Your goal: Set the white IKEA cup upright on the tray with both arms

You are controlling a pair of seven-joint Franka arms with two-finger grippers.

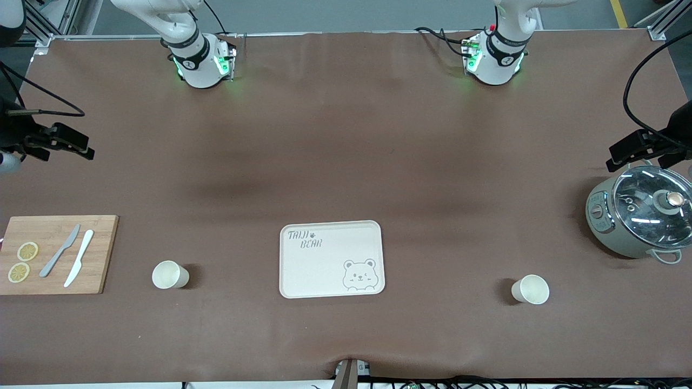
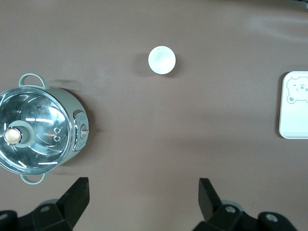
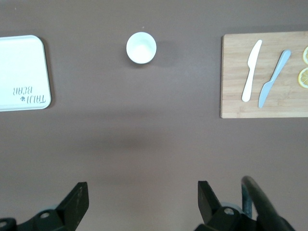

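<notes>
Two cups stand mouth-up on the desk, axes vertical, neither on the tray (image 1: 331,259) yet: on the front view's clock face, the board-side cup (image 1: 170,274) is at the tray's 9 o'clock and the pot-side cup (image 1: 531,289) at its 3 o'clock. The right end effector (image 1: 81,147), fingers apart and holding nothing, hangs over bare desk with the board-side cup at its 5 o'clock. The left end effector (image 1: 616,156), likewise spread and holding nothing, hangs over the desk beside the pot (image 1: 640,216), the pot-side cup at its 7 o'clock. Each arm looks nearest its own cup
</notes>
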